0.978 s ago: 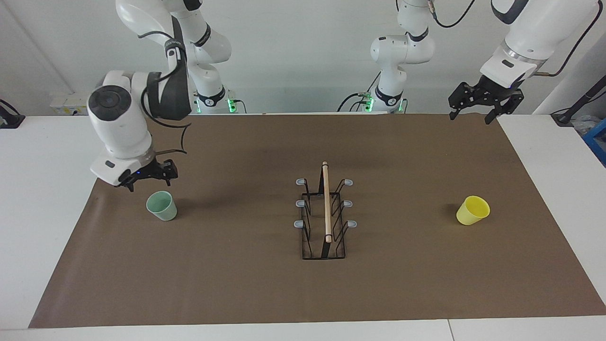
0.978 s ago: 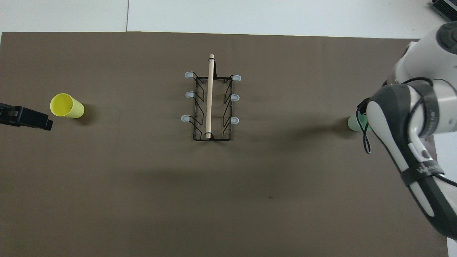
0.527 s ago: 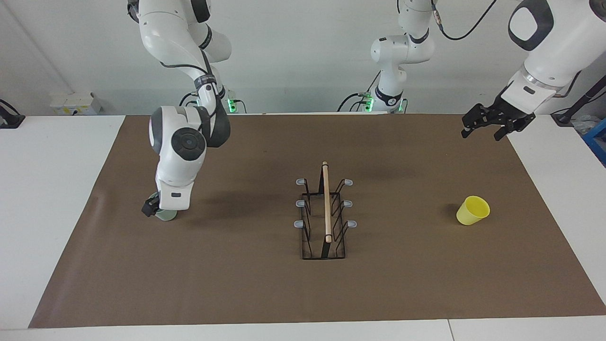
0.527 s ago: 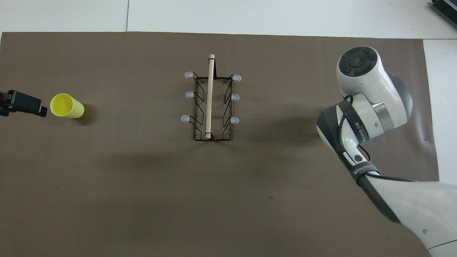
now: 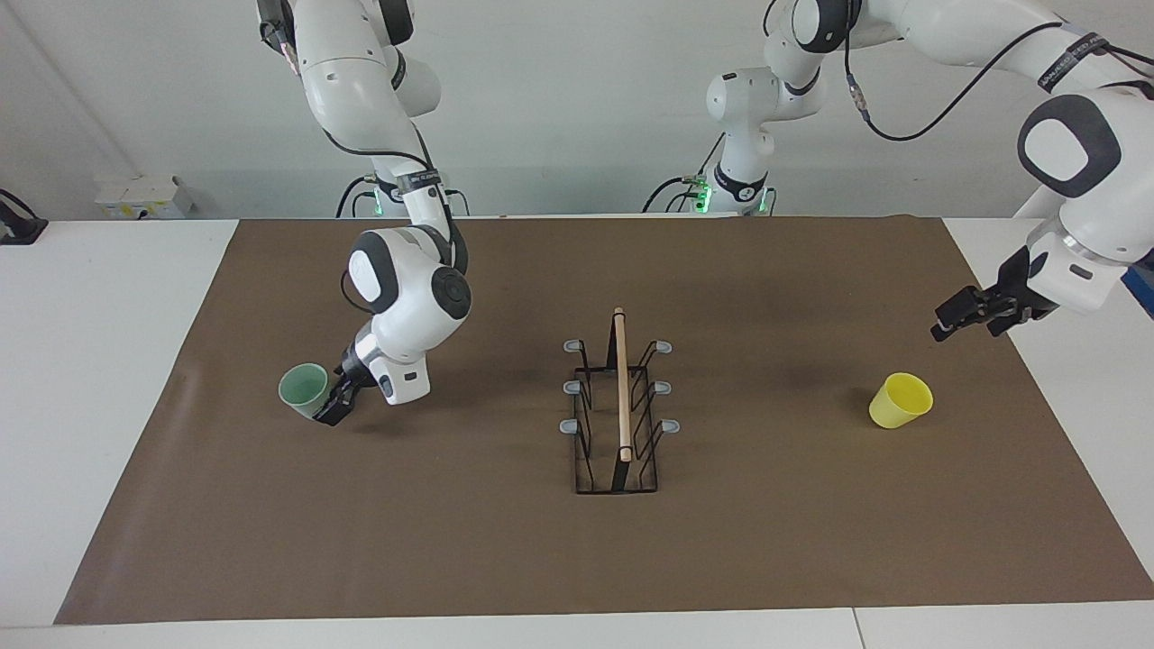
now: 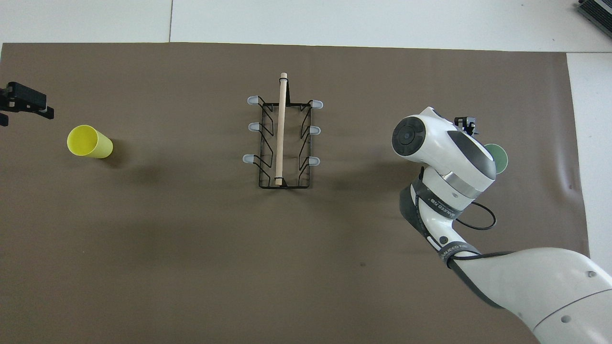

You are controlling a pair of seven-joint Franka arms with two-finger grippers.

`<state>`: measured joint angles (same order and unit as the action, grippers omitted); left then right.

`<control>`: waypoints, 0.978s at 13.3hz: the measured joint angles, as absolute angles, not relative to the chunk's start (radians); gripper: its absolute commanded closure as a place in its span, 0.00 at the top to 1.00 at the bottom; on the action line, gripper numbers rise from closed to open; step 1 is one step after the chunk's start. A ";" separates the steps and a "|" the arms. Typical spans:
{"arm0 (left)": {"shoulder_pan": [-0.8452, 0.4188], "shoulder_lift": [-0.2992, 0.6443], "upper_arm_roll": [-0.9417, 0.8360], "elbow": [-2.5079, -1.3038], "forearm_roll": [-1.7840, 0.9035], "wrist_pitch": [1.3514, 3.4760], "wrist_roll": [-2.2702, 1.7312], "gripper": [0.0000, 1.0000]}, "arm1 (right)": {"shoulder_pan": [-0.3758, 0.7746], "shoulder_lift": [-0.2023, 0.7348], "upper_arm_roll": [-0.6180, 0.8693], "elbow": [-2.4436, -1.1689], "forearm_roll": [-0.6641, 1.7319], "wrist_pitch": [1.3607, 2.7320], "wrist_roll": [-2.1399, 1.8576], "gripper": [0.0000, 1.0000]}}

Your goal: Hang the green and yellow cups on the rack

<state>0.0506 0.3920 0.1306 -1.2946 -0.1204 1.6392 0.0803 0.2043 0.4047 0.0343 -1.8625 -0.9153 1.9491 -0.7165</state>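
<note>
The pale green cup (image 5: 302, 388) stands on the brown mat toward the right arm's end of the table, and part of it (image 6: 498, 158) shows past the arm in the overhead view. My right gripper (image 5: 335, 395) is low beside it on the rack's side, open, one finger (image 6: 467, 125) on each side of the cup's upper part. The yellow cup (image 5: 900, 400) (image 6: 89, 142) stands toward the left arm's end. My left gripper (image 5: 965, 323) (image 6: 24, 107) hangs open in the air over the mat's edge, apart from the yellow cup. The black wire rack (image 5: 620, 406) (image 6: 282, 138) stands mid-mat with nothing on its prongs.
The brown mat (image 5: 766, 541) covers most of the white table (image 5: 90, 361). The right arm's forearm (image 6: 444, 210) stretches low over the mat between the robots and the green cup.
The right arm has swung from above the green cup round to its rack side and lowered its gripper around it. The left gripper has come down toward the mat's edge by the yellow cup.
</note>
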 measured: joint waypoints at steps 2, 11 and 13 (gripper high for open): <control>0.068 0.440 0.135 -1.293 -0.124 1.693 0.016 1.00 | 0.204 0.408 0.034 -1.899 -0.983 1.978 -0.717 1.00; 0.235 0.757 0.149 -1.077 -0.303 1.794 -0.296 1.00 | 0.204 0.420 0.032 -1.955 -1.050 1.986 -0.655 1.00; 0.270 0.772 0.149 -1.090 -0.384 1.807 -0.385 1.00 | 0.208 0.419 0.032 -1.968 -1.064 1.984 -0.639 1.00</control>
<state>0.2698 0.7724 0.1486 -1.0901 -0.3841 1.8075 -0.3855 0.2077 0.4193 0.0323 -1.9683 -1.0638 1.9841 -0.6387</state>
